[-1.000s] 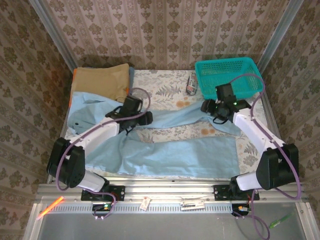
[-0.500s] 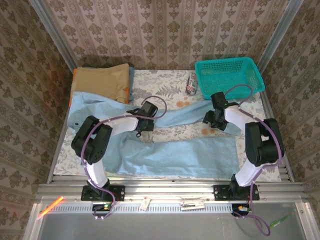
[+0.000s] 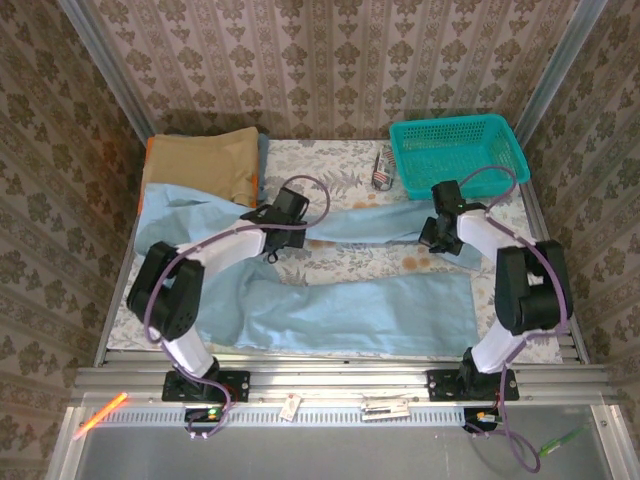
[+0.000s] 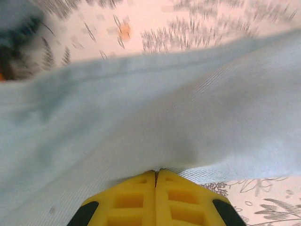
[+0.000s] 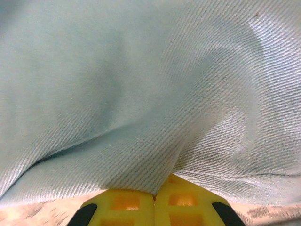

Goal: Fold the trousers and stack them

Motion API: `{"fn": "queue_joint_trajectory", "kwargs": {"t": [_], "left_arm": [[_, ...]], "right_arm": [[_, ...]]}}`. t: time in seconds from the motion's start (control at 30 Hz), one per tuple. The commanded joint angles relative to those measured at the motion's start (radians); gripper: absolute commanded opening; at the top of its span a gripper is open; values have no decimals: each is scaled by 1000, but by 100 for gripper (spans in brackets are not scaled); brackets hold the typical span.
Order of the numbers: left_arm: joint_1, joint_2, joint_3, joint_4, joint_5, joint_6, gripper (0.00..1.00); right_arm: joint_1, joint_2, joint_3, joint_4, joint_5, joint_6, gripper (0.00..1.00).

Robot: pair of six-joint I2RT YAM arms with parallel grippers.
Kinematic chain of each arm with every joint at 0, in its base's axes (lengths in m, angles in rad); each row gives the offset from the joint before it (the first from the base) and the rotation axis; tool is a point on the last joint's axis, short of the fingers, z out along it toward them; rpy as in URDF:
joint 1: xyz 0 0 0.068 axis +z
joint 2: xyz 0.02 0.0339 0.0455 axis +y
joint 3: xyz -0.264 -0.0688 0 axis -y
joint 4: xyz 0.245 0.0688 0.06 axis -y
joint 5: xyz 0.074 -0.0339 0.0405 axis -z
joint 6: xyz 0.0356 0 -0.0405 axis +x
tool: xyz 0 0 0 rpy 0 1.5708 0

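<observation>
Floral tabletop (image 3: 355,263); trousers (image 3: 360,312) far leg clenched in left claw (image 4: 156,175) and right claw (image 5: 154,189).

Behind trousers (image 3: 380,305), basket (image 3: 470,150) far right, folded garments (image 3: 200,160) far left

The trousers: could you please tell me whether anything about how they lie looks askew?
Yes. The trousers lie splayed: the far leg angles off toward the basket, the near leg runs along the front edge, with tablecloth showing between. The left hand and right hand are each shut on the far leg.
</observation>
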Motion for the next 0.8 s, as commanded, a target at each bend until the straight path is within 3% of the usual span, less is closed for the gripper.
{"fn": "queue_joint_trajectory", "kwargs": {"t": [0.0, 0.23, 0.37, 0.43, 0.5, 0.57, 0.6, 0.63, 0.67, 0.77], "left_arm": [[28, -82, 48, -40, 15, 25, 0], [63, -156, 90, -80, 66, 29, 0], [100, -121, 108, -103, 250, 50, 0], [102, -90, 99, -105, 324, 56, 0], [98, -86, 66, -91, 342, 37, 0], [87, -116, 19, -65, 329, -2, 18], [73, -142, -3, -60, 301, -28, 30], [52, -173, -26, -50, 284, -40, 50], [23, -197, -39, -60, 242, -53, 54], [-97, -253, -70, -92, 138, -62, 52]], "right_arm": [[-6, -151, 10, -64, -7, -20, 0], [-37, -302, 44, -153, -11, -51, 0], [-66, -328, 21, -170, -32, -62, 0], [-68, -339, -14, -171, -53, -66, 10], [-68, -348, -39, -178, -71, -67, 31], [-68, -378, -70, -177, -69, -65, 55], [-69, -392, -78, -181, -61, -59, 62], [-69, -403, -78, -189, -48, -54, 64], [-70, -410, -76, -196, -38, -49, 65], [-70, -415, -63, -188, -65, -46, 65]]}}
